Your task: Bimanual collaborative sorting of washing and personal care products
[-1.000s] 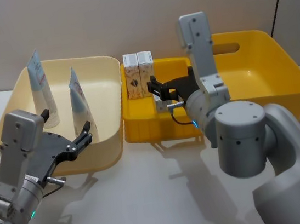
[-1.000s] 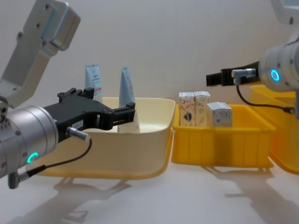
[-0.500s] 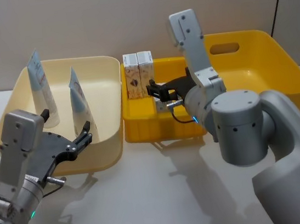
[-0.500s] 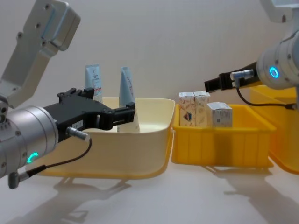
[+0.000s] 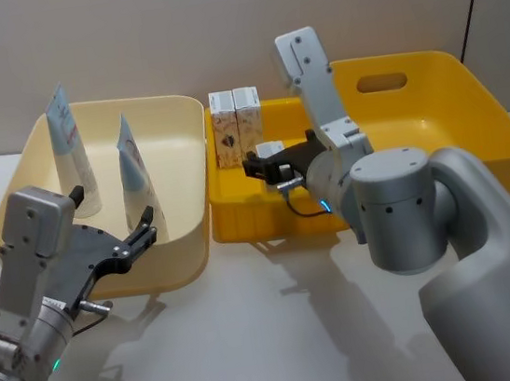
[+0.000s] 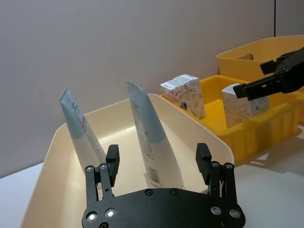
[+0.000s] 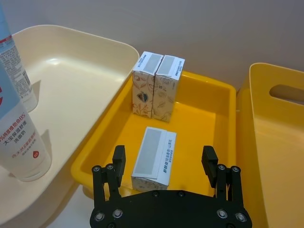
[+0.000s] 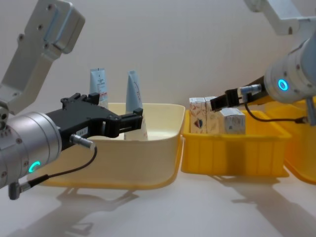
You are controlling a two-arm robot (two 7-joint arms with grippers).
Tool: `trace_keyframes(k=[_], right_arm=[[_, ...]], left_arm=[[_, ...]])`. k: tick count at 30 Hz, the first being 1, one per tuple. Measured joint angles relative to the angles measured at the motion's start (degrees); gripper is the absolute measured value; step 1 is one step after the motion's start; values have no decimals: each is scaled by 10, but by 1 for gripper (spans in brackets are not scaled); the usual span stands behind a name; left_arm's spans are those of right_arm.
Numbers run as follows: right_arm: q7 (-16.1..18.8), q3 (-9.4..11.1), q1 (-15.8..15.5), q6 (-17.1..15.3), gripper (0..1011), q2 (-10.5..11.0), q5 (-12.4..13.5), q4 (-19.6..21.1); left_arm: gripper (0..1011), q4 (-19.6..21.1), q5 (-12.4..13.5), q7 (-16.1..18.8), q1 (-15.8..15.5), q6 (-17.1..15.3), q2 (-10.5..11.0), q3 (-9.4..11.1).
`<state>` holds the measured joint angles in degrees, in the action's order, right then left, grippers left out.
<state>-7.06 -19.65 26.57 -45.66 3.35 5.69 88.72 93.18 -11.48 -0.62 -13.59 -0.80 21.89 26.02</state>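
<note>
White tabletop (image 5: 256, 341) | grey wall (image 5: 168, 33) | right gripper (image 7: 164, 151) spread over carton (image 7: 153, 159), perhaps touching

We make out two lines of dark Chinese characters on the right pale-blue tube (image 7: 19, 137), above a red round logo (image 7: 34, 154), but we cannot read them with certainty. Its other face carries a barcode (image 6: 154, 173). The cartons (image 7: 156, 85) show no legible words.

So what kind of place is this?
Probably a robot lab bench rather than a home: a white table, a cream bin of squeeze tubes, a yellow bin of cartons, a plain wall behind.
</note>
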Motion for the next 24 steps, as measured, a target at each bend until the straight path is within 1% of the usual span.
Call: trace_keyframes(k=[9, 24], right_arm=[[8, 1, 9, 1, 1001, -7, 1, -27], [13, 4, 21, 16, 1001, -20, -2, -67]], left_arm=[[1003, 0, 0, 0, 0, 0, 0, 0], [1004, 0, 0, 0, 0, 0, 0, 0]])
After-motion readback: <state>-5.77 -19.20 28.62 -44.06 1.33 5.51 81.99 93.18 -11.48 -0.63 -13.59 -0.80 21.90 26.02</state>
